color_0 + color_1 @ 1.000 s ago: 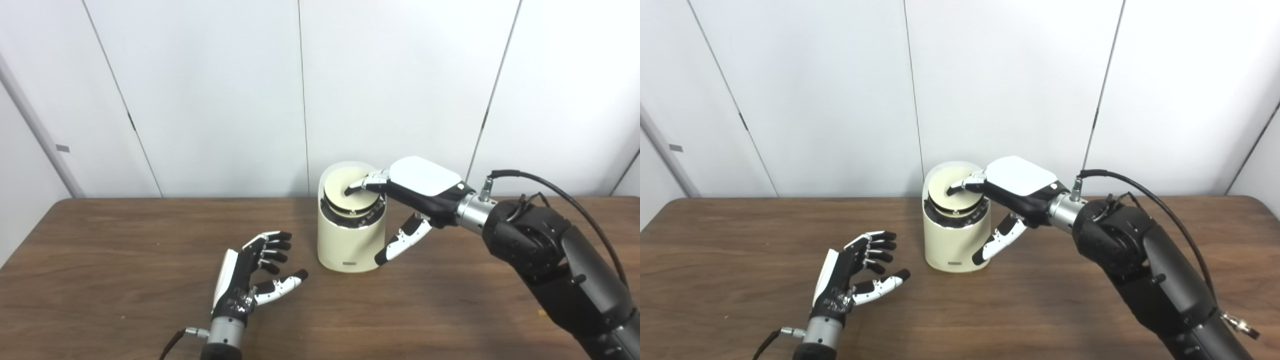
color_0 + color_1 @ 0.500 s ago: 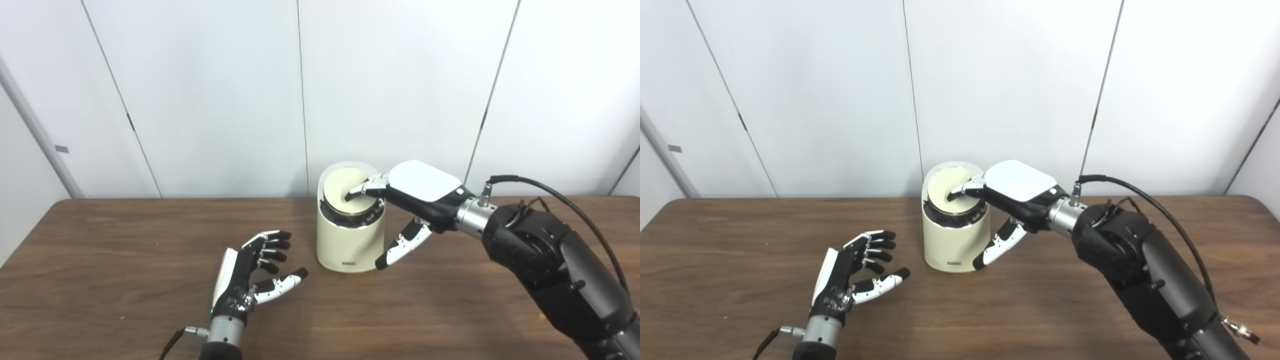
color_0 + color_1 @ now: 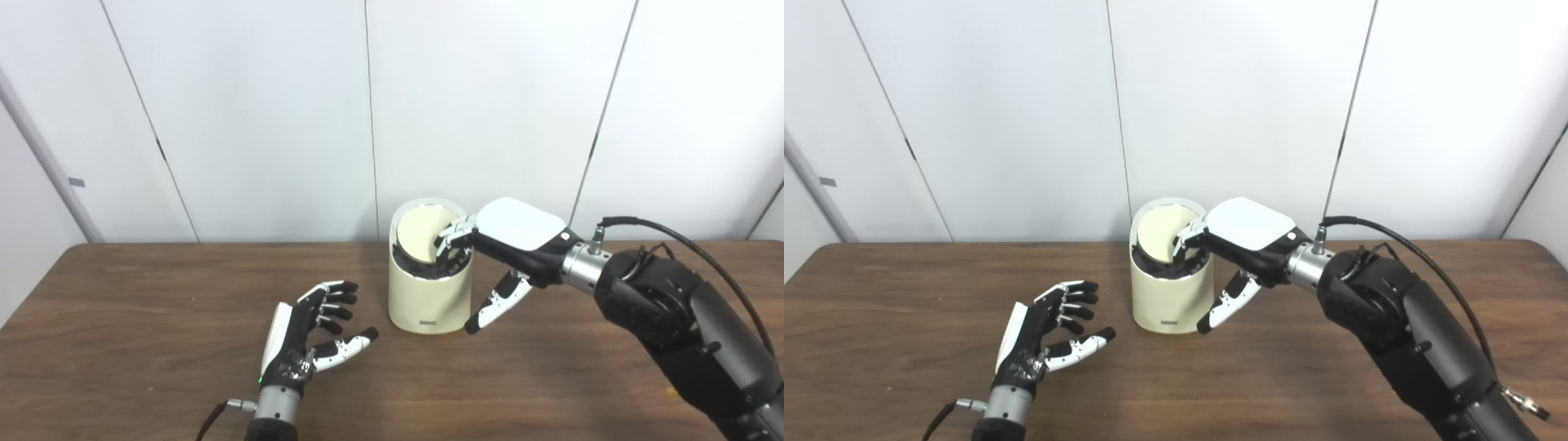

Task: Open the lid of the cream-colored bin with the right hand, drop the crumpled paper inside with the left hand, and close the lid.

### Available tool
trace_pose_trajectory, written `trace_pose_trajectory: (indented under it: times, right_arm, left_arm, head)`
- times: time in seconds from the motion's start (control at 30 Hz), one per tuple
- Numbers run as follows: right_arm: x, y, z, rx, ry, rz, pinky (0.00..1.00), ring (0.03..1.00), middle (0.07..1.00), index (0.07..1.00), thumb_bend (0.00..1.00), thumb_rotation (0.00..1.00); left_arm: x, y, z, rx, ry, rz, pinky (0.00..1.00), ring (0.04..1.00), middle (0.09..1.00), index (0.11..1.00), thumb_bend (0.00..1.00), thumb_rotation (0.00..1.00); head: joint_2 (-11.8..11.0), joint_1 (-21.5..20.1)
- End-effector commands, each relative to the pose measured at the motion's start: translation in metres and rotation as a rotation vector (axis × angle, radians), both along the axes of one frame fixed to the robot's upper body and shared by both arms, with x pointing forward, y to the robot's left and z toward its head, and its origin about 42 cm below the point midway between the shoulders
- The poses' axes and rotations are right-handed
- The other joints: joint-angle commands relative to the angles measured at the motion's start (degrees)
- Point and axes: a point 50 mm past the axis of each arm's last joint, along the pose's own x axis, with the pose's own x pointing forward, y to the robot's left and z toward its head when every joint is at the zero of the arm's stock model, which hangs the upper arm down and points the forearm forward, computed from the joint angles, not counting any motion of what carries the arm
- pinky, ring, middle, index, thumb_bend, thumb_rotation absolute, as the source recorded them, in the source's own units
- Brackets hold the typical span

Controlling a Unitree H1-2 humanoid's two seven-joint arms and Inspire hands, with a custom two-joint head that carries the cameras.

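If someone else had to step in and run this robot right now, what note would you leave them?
Left hand: open, palm sideways over the table, holding nothing.
Right hand: fingers on the lid of the cream-colored bin, gripping nothing.
Lid: tilted, dark gap at its right edge.
No crumpled paper in view; whether it is inside the bin cannot be seen.
Left: check the paper, get the lid flat and shut.

The right hand [image 3: 1240, 236] presses its fingers into the bin [image 3: 1170, 294], tilting the lid [image 3: 1159, 239]. The left hand [image 3: 1044, 334] hovers open above the table [image 3: 906, 288].

The right robot hand [image 3: 514, 236] hides the bin [image 3: 427, 300] opening's right side.
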Motion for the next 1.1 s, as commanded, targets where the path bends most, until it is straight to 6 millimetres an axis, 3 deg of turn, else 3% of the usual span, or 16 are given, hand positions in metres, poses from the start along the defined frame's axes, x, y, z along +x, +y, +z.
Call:
trace_pose_trajectory:
  times: [0.0,0.53,0.7,0.93,1.07]
  right_arm:
    - [-0.001,0.0,-0.009,-0.061,0.019,0.031,0.75,0.841,0.788,0.657,0.77,0.45]
    - [-0.002,0.008,-0.016,-0.067,0.051,0.013,0.81,0.841,0.726,0.757,0.79,0.46]
    - [0.002,0.015,-0.014,-0.074,0.056,0.026,0.79,0.839,0.716,0.75,0.78,0.47]
    - [0.004,0.022,-0.013,-0.111,0.074,0.032,0.88,0.859,0.724,0.754,0.78,0.53]
    - [0.003,0.023,-0.014,-0.13,0.078,0.034,0.89,0.857,0.728,0.758,0.77,0.54]
  left_arm:
    - [0.004,-0.003,0.022,-0.002,-0.082,-0.005,0.52,0.615,0.684,0.71,0.7,0.08]
    - [0.001,-0.005,0.022,-0.003,-0.076,-0.008,0.52,0.62,0.688,0.713,0.7,0.08]
    - [0.001,-0.006,0.023,-0.003,-0.073,-0.006,0.52,0.62,0.689,0.714,0.7,0.08]
    - [0.0,-0.008,0.024,-0.013,-0.072,-0.008,0.53,0.626,0.691,0.713,0.7,0.08]
    - [0.0,-0.009,0.024,-0.006,-0.069,-0.003,0.52,0.62,0.689,0.713,0.7,0.1]
  head:
    - [0.0,0.0]
    - [0.7,0.4]
    - [0.9,0.6]
    - [1.5,0.9]
    - [1.5,0.9]
